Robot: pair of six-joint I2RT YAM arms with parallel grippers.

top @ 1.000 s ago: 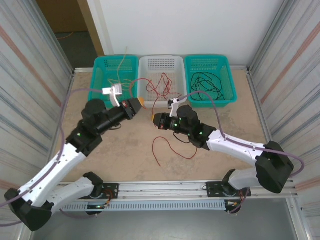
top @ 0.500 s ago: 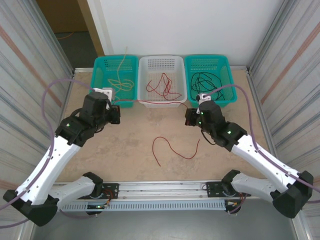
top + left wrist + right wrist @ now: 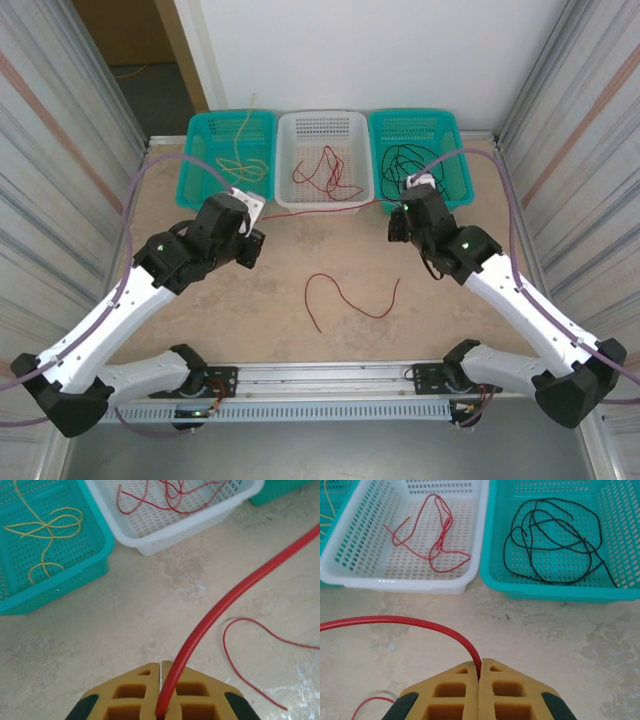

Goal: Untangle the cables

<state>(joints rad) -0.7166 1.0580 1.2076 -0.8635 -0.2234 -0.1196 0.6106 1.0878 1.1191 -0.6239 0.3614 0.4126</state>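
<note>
A: Where is the red cable [image 3: 226, 605] sitting right now?
B: It is hanging in the air between the two arms, just in front of the white basket [image 3: 400, 585]. Each end is running into a gripper. I am reading that as stretching it straight, so no loop is hiding in it.
A: And the tools?
B: The left gripper [image 3: 161, 680] is pinching one end, jaws pressed together on the strand. The right gripper [image 3: 480, 672] is doing the same, jaws narrow with the strand caught between them.
A: Arm pose?
B: Both are reaching forward and splaying apart, wrists hovering high over the table [image 3: 260, 300].
A: The other cables?
B: A loose red cable [image 3: 345, 293] is lying on the table between the arms. More red strands are lying in the white basket, and a yellow cable [image 3: 47, 527] and black cables [image 3: 550, 535] are resting in the teal baskets [image 3: 545, 594] on either side
</note>
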